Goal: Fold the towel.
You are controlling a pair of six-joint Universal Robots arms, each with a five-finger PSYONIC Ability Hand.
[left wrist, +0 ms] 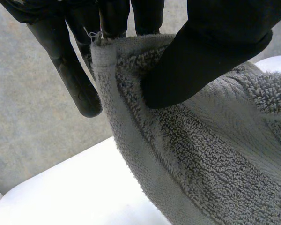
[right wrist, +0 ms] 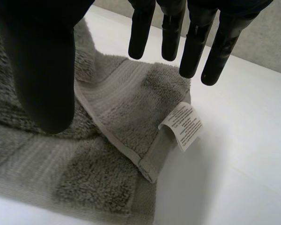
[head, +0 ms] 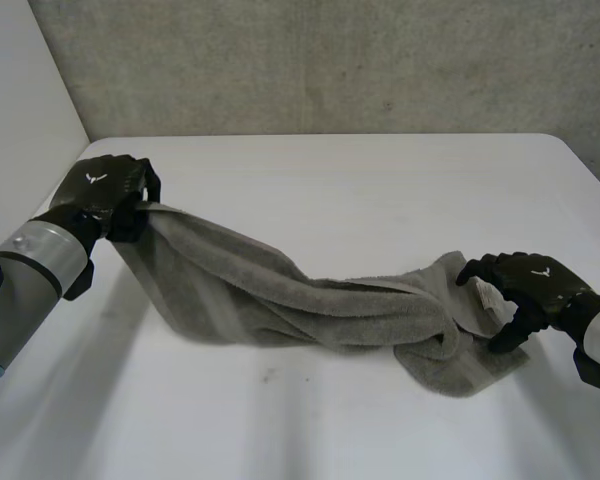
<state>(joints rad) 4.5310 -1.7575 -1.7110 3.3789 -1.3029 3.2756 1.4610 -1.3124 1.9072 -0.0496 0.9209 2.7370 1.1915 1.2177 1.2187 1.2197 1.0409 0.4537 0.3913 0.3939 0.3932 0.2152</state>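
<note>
A grey towel (head: 280, 295) stretches across the white table (head: 360, 180), bunched and twisted, from the left rear to a crumpled end at the right front. My left hand (head: 105, 190) is shut on the towel's left end and holds it lifted off the table; in the left wrist view the thumb (left wrist: 210, 51) presses the towel (left wrist: 201, 154) edge against the fingers (left wrist: 65, 65). My right hand (head: 525, 285) hovers open over the towel's right end. In the right wrist view its fingers (right wrist: 192, 42) hang above a folded corner of the towel (right wrist: 126, 108) with a white label (right wrist: 185, 124), touching nothing.
A grey wall (head: 330, 60) runs behind the table. The table's right edge (head: 590, 170) lies just beyond my right hand. Bare table surface lies in front of the towel and behind it.
</note>
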